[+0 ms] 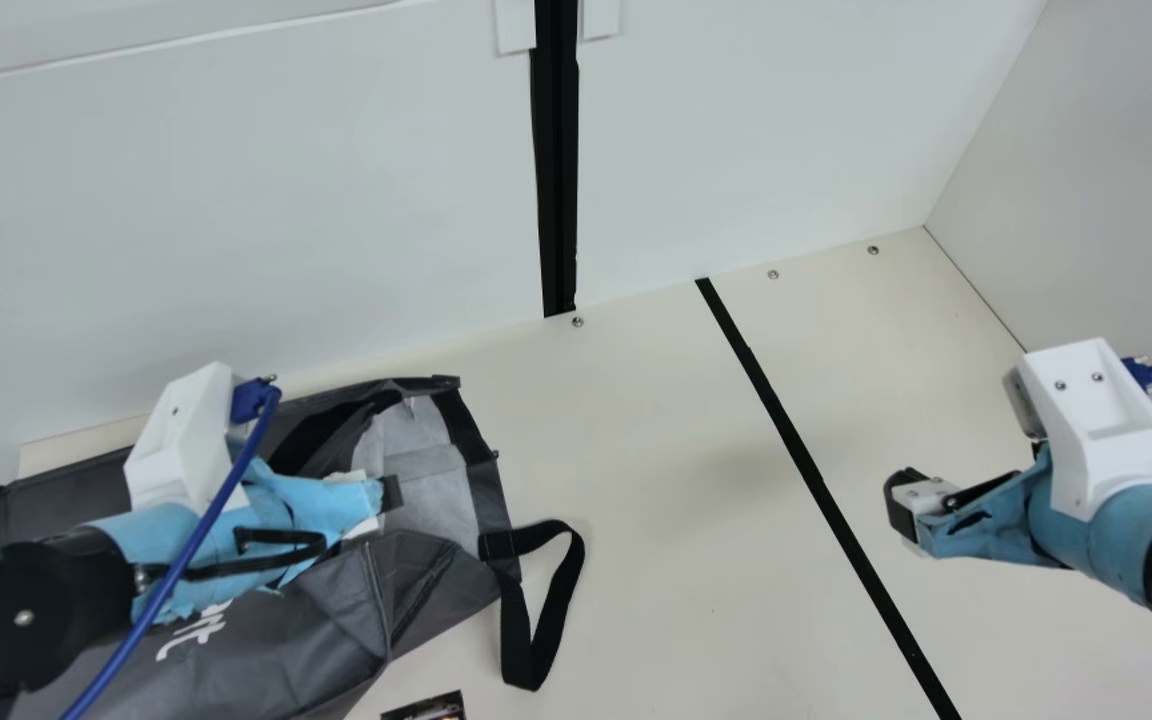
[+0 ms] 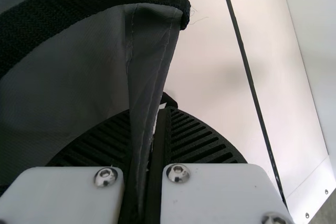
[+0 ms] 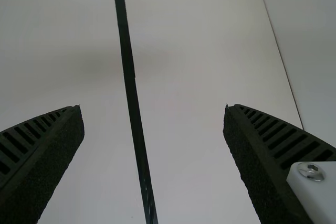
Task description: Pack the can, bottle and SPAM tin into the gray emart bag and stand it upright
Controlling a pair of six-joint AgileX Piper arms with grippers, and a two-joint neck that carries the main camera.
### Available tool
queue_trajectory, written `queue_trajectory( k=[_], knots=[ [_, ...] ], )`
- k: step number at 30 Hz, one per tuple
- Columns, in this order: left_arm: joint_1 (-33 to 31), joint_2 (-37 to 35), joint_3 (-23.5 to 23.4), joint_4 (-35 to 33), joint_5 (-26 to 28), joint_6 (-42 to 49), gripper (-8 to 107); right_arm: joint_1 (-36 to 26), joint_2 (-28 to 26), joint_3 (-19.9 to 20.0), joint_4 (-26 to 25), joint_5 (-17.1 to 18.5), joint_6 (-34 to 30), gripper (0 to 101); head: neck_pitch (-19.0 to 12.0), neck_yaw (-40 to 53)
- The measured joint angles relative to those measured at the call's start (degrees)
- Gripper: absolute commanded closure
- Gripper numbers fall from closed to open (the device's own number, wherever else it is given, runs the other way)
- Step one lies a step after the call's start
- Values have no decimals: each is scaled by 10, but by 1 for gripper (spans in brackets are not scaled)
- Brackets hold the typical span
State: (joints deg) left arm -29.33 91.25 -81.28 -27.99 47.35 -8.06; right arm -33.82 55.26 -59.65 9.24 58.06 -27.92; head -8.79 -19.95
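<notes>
The gray emart bag (image 1: 276, 640) lies on its side at the main view's left, its mouth and pale lining facing the table's middle. My left gripper (image 1: 388, 493) is at that mouth. In the left wrist view the left gripper (image 2: 149, 145) is shut on a fold of the bag (image 2: 73, 66) that runs between its ribbed fingers. My right gripper (image 1: 901, 505) is over the table at the right, away from the bag; in the right wrist view the right gripper (image 3: 152, 119) stands wide open with nothing between its fingers.
A black strap loop (image 1: 541, 610) lies on the table beside the bag. Part of a dark printed item (image 1: 426, 707) shows at the main view's bottom edge. White walls (image 1: 286, 200) stand behind and at the right. A black tape line (image 1: 816, 480) crosses the cream table.
</notes>
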Motion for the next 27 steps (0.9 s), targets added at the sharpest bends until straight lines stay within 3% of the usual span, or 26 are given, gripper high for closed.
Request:
queue_trajectory(
  k=[18,27],
  knots=[
    [0,0,0,0,0,0,107,-4,-39,-84,-35,116,130,6,1,1],
    [0,0,0,0,0,0,107,11,-46,-88,-41,120,174,6,1,1]
  ],
)
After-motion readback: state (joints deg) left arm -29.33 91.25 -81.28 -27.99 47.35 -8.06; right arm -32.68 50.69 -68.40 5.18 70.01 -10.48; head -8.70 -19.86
